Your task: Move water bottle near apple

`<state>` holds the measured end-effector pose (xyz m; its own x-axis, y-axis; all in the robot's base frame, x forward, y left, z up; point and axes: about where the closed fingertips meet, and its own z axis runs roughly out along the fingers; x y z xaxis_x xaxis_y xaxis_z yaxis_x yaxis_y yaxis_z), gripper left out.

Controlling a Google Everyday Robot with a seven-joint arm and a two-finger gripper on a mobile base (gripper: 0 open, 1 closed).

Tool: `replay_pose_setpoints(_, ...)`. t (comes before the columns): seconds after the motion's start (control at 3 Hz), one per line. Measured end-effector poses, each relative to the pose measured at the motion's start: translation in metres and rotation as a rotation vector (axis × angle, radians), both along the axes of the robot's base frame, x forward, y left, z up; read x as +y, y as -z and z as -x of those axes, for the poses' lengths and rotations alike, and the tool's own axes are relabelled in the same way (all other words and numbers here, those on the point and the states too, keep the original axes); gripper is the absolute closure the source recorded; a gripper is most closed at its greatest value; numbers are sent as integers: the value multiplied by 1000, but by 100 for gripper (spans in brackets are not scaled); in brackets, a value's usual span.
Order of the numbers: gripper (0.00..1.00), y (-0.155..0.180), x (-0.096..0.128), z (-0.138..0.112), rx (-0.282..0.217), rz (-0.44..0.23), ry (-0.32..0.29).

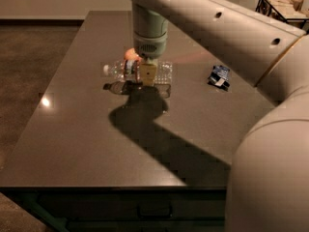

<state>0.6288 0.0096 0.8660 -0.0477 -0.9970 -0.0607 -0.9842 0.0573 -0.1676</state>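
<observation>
The water bottle (164, 72) is clear and ribbed, with its white cap (105, 70) pointing left. It lies level, held a little above the dark table (87, 144), and its shadow falls just below it. My gripper (147, 74) comes down from above and is shut on the bottle's middle, just right of the label band. The apple (130, 54) is reddish. It sits right behind the bottle and is partly hidden by the gripper and the bottle.
A small blue-and-white snack packet (218, 76) lies on the table to the right. My arm (231, 37) crosses the upper right of the view. A wire rack (282, 6) stands beyond the far right corner. The table's left edge drops to brown carpet.
</observation>
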Motion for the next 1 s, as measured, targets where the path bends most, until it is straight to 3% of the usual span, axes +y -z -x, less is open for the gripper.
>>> replay_pose_setpoints(0.33,82,-2,-22,-18,-4,5,29)
replay_pose_setpoints(1.0,36,17,-28,-14,49,4,-26)
